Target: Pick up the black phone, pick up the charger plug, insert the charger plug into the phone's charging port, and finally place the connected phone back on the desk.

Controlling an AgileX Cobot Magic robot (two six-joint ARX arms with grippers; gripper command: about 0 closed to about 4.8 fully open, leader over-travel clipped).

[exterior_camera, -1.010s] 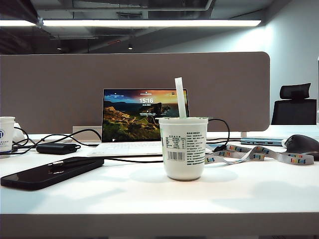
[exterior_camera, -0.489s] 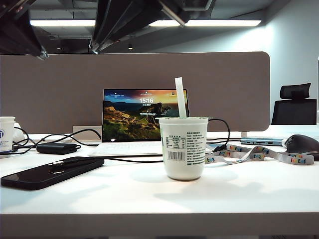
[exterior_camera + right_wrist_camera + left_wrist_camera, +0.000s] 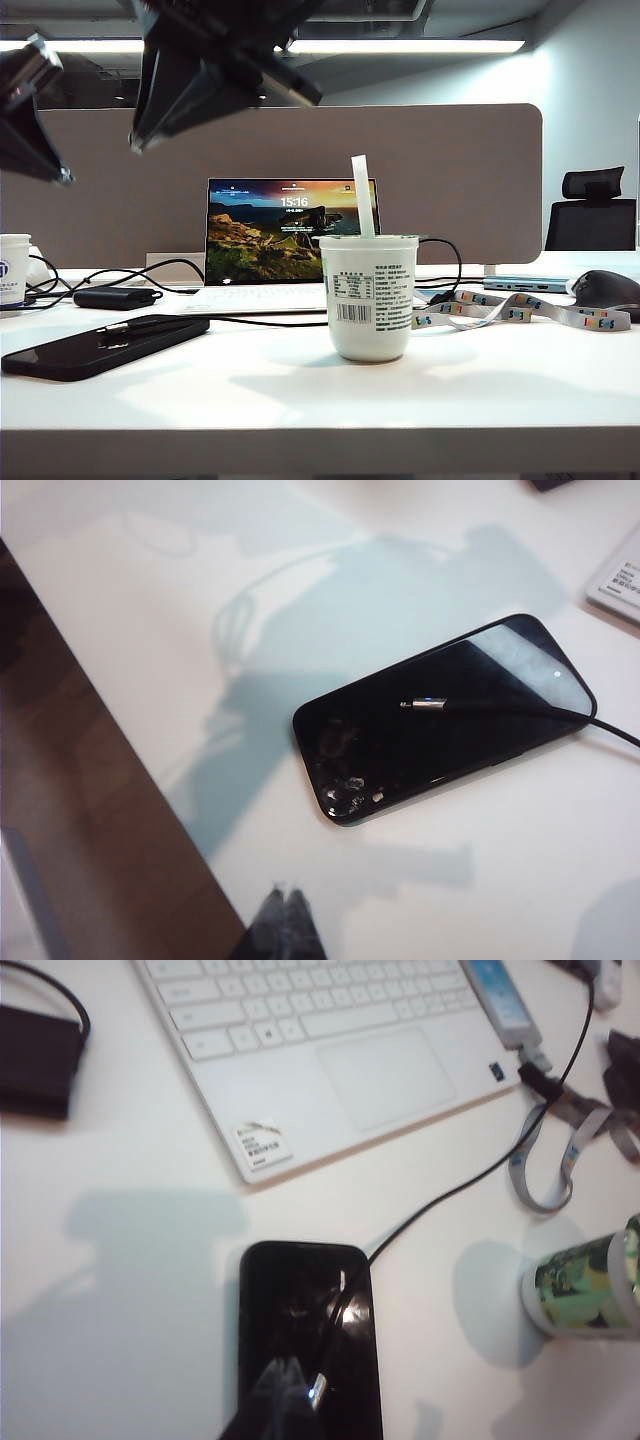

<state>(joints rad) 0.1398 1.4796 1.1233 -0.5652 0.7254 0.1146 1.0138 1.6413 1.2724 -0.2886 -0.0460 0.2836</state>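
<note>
Black shiny flat phone (image 3: 105, 346) is lying on our white desk (image 3: 320, 400), silver charger plug (image 3: 428, 704) resting on it; left gripper (image 3: 285, 1390) and right gripper (image 3: 288, 905) are hanging above at twelve o'clock, both closed, holding nothing.

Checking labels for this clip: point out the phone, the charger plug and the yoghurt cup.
phone (image 3: 440, 720): right wrist view, middle of its dark screen.
charger plug (image 3: 425, 704): right wrist view, silvery metal tip lying on the screen.
yoghurt cup (image 3: 368, 300): exterior view, printed side wall.
</note>
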